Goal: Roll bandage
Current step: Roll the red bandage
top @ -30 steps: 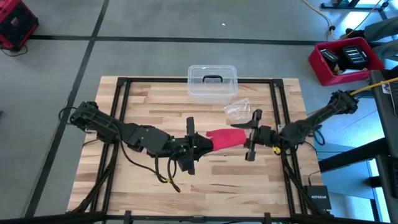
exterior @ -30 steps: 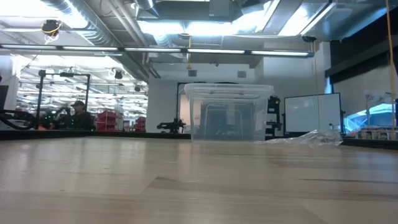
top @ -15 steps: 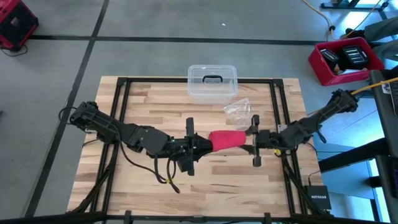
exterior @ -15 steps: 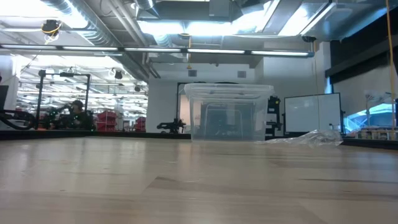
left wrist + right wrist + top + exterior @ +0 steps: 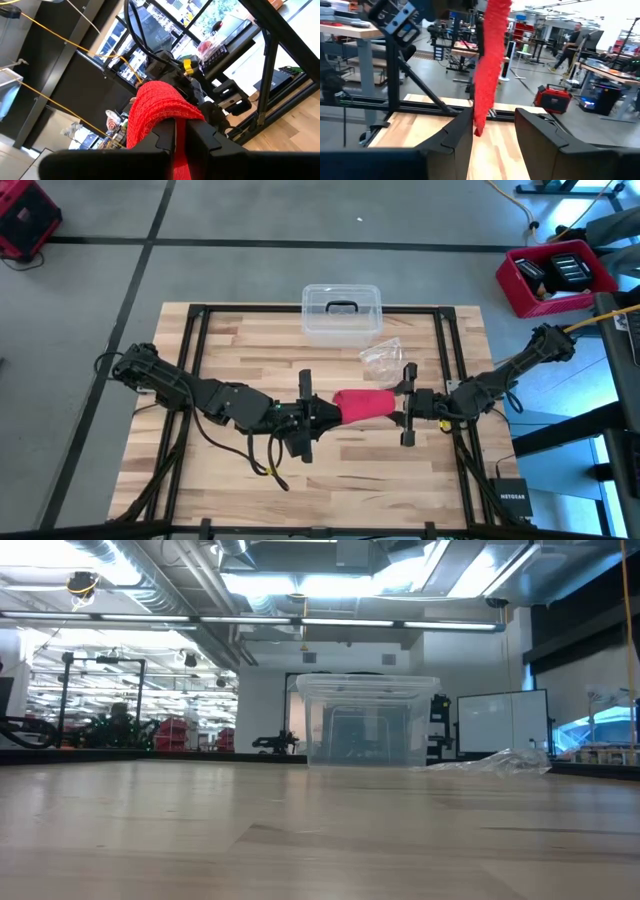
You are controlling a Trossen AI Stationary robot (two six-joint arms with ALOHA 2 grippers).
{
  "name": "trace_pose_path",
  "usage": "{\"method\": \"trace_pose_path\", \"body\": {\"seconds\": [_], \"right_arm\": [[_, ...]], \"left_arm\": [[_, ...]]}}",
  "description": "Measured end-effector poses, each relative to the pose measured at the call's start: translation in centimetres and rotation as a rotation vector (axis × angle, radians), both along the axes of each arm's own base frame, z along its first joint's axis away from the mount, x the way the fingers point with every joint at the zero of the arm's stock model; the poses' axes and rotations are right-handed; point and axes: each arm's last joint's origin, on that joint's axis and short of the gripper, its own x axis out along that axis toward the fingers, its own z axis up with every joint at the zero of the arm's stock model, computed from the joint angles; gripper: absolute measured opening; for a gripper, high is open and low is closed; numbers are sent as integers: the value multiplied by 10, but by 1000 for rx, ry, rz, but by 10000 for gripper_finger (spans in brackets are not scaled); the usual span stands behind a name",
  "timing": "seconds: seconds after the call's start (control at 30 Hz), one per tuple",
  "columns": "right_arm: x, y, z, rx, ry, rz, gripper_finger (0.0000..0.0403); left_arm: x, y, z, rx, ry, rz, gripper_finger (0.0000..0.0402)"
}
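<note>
The bandage (image 5: 362, 404) is a bright red woven strip held up in the air over the middle of the table, reaching from my left gripper toward my right one. My left gripper (image 5: 325, 412) (image 5: 180, 122) points level toward the table's right and is shut on the bandage (image 5: 160, 107). My right gripper (image 5: 398, 412) (image 5: 492, 122) faces it, level and open. The bandage's free end (image 5: 480, 127) reaches in between its two fingers, close to one of them. Neither arm nor the bandage shows in the low view. My left gripper pinches the bandage between its two fingers; the strip runs through the slit between them (image 5: 179, 155) and bunches into a wad past the fingertips (image 5: 162, 102). The fingers come level from the table's left. The bandage is lifted clear of the table and sticks out toward my right gripper. My right gripper: the free end lies right beside one finger (image 5: 462, 130); whether it touches, I cannot tell.
A clear plastic box (image 5: 342, 312) (image 5: 365, 722) with a dark handle stands at the table's far edge. A crinkled clear wrapper (image 5: 381, 357) (image 5: 500, 762) lies just near of it, to the right. Black frame rails (image 5: 195, 330) run along the table's sides.
My right gripper has swung a little toward the table's near edge and turned, so that its head now stands straight across the bandage's free end. My left gripper and the held end of the bandage have kept still.
</note>
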Motion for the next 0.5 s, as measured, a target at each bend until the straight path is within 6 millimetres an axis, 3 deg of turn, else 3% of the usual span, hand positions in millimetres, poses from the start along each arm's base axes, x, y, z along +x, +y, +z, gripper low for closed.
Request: {"method": "trace_pose_path", "body": {"seconds": [0.23, 0.5], "right_arm": [[7, 3, -4, -29, 7, -6, 130], [13, 6, -6, -133, -2, -16, 26]], "left_arm": [[0, 0, 0, -6, 0, 0, 17], [0, 0, 0, -12, -1, -1, 17]]}}
